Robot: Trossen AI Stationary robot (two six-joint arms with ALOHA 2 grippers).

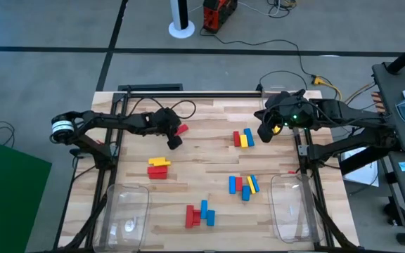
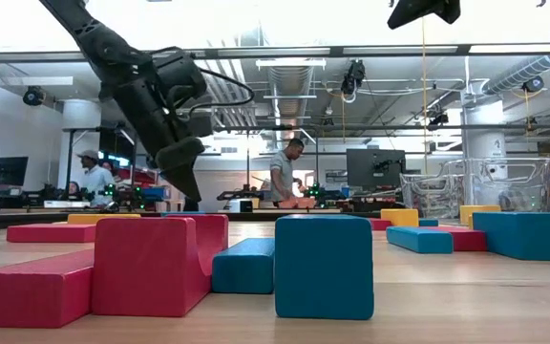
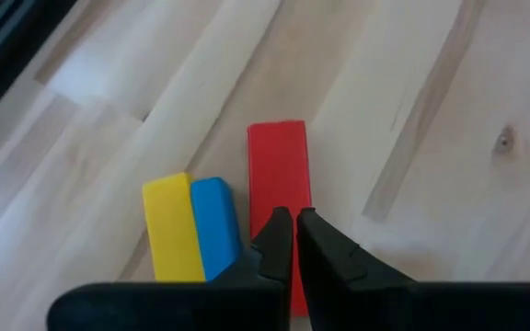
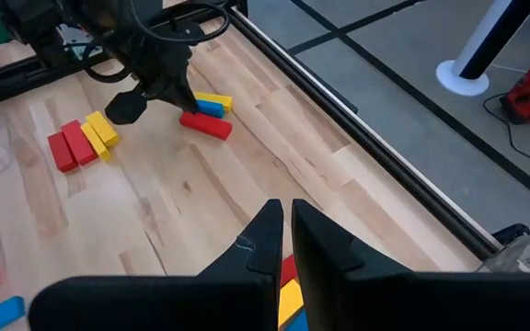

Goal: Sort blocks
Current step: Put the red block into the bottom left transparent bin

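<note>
The left claw [image 1: 175, 141] hangs above the worktop [image 1: 209, 158] toward its far left corner, fingers nearly shut and holding nothing, just over a red block [image 3: 280, 170] beside a yellow block [image 3: 171, 225] and a blue block [image 3: 213, 221]. That trio seems unsorted, while other blocks cluster nearer the front edge. The right claw [image 1: 265, 131], also narrow and empty, waits by the far right corner, probably keeping clear.

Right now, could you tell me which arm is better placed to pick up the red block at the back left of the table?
Left. The left gripper hangs right over the red block, beside yellow and blue ones. The right gripper waits far across the table.
</note>
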